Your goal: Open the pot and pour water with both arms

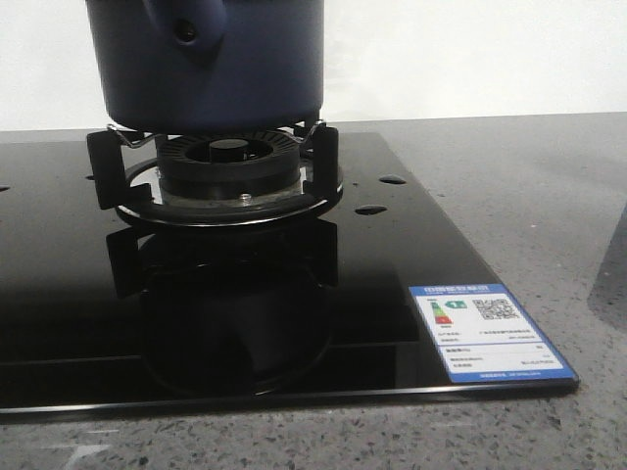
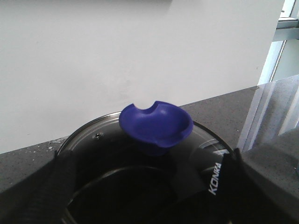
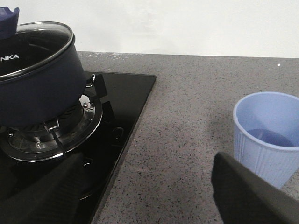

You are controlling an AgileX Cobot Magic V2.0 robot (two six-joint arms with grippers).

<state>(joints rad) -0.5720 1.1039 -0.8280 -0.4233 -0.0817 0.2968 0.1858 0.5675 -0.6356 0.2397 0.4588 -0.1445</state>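
Note:
The navy-blue pot stands on the gas burner, its handle mount with a dark hole facing the front. It also shows in the right wrist view. A glass lid with a bright blue knob covers it. My left gripper is open just above the lid, its fingers spread either side, short of the knob and empty. My right gripper is open and empty over the grey counter, between the hob and a pale blue cup. Neither gripper shows in the front view.
The black glass hob carries a blue-and-white energy label at its front right corner. The speckled grey countertop runs to a white wall behind. The cup stands on the counter to the right of the hob.

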